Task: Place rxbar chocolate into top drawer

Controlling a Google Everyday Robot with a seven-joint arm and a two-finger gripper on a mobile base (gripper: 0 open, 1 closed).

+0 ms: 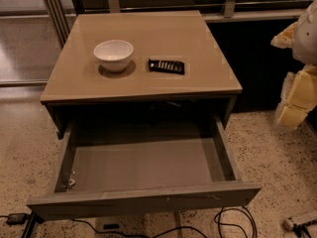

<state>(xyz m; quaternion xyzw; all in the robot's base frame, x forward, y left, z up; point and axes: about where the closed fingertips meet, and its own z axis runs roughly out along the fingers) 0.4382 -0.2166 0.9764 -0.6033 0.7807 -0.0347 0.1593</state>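
The rxbar chocolate, a flat black wrapper with white lettering, lies on the tan cabinet top, just right of a white bowl. The top drawer is pulled out wide below the cabinet top, and its grey floor is bare. My gripper shows as pale yellow and white parts at the right edge of the view. It hangs beside the cabinet, to the right of the drawer and well away from the bar, with nothing visible in it.
A white bowl stands on the cabinet top left of the bar. Black cables and a power strip lie on the speckled floor in front. A railing and glass panels stand behind and to the left.
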